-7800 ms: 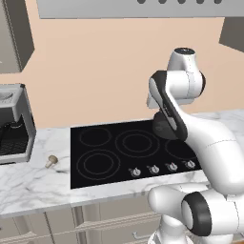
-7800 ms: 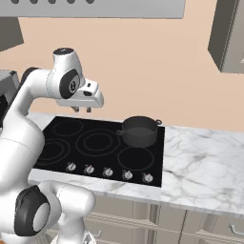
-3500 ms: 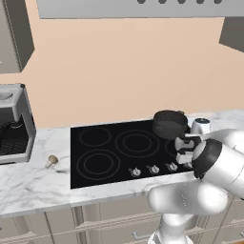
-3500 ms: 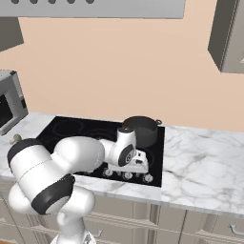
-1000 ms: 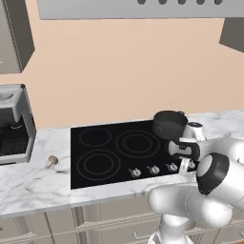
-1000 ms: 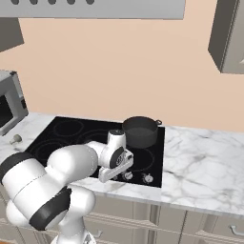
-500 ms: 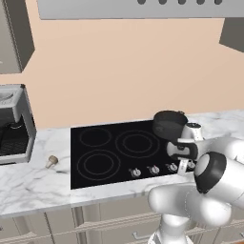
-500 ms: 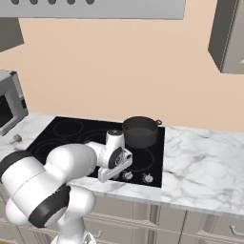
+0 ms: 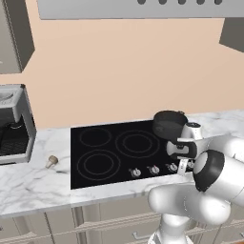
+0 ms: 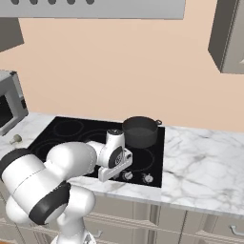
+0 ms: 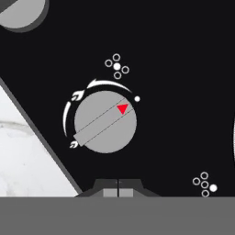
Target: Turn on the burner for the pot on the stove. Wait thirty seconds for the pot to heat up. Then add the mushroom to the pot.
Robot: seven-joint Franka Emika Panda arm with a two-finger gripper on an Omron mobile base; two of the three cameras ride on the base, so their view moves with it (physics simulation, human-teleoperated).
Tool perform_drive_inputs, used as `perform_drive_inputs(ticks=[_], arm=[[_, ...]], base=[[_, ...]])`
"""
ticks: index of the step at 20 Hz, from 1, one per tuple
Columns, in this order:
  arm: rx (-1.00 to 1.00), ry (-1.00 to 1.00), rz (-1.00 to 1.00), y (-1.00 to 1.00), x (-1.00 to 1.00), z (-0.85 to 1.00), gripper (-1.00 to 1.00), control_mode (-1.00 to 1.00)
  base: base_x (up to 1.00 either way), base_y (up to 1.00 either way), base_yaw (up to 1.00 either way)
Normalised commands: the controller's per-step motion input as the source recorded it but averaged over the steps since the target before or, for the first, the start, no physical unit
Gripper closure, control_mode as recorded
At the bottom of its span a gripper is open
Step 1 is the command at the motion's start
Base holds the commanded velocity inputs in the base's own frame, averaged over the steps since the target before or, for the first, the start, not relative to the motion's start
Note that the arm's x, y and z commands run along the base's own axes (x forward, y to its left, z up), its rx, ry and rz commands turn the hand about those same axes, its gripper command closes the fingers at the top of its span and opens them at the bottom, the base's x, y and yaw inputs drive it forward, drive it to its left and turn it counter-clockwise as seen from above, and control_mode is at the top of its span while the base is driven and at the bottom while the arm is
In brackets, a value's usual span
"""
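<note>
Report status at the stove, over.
Gripper shut, poised over a knob on the stove. Pot on rear burner. Mushroom on counter left of stove. Nothing in the way.

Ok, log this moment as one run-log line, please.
gripper: shut, over round silver knob | knob pointer: at off dot | squat dark pot: rear burner | tan mushroom: marble counter

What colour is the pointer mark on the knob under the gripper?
Red, a small triangle on the grey knob; the hand view shows it best.

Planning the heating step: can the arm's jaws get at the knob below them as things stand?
Probably yes: the gripper hangs shut just above the knob, with nothing between them, but the jaws must open first.
</note>
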Motion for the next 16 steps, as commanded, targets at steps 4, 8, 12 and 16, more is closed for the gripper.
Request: perform_drive_inputs(ticks=[4,8,12,16], arm=[[0.0,0.0,0.0,0.0,0.0,0.0,1.0,-1.0],[0.0,0.0,0.0,0.0,0.0,0.0,1.0,-1.0],[0.0,0.0,0.0,0.0,0.0,0.0,1.0,-1.0],[0.0,0.0,0.0,0.0,0.0,0.0,1.0,-1.0]], base=[[0.0,0.0,0.0],[0.0,0.0,0.0],[0.0,0.0,0.0],[0.0,0.0,0.0]])
